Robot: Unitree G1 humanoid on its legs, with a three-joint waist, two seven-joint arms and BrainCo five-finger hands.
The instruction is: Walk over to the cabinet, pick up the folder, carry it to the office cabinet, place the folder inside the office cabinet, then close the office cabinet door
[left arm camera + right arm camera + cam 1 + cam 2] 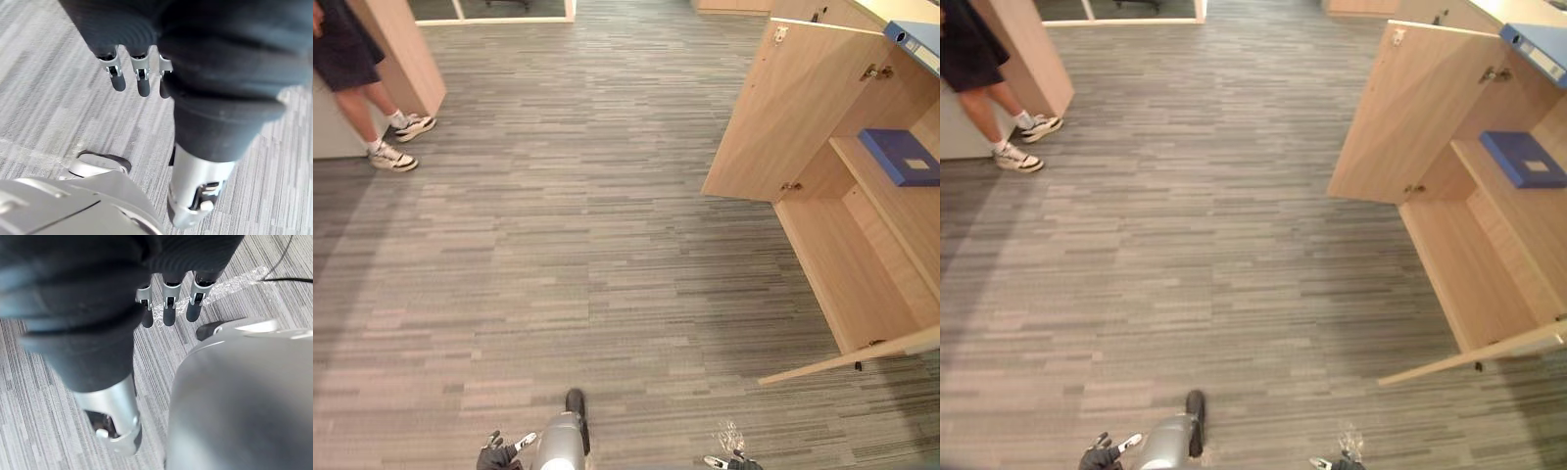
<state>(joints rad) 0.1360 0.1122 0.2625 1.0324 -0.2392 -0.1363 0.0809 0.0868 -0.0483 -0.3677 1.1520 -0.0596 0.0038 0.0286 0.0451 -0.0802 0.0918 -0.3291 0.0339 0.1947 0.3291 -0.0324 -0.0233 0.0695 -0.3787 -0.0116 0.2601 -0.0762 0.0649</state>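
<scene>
- Two idle hands — the left robot hand (142, 81) hangs over the floor, fingers straight, nothing held.
- Right robot hand (168, 308) likewise: relaxed, empty.
- Blue folder (899, 157) lies flat at the far end of the shelf (886, 196) in the open office cabinet (847, 264) — probably light, stiff and slick; pinch its front edge.

There are two blue folders (899, 157), one open cabinet (847, 264) with two doors (783, 108), and one person (342, 49).

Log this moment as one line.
blue folder: on shelf; office cabinet: doors open; left hand: open, empty; right hand: open, empty; person: far left
</scene>
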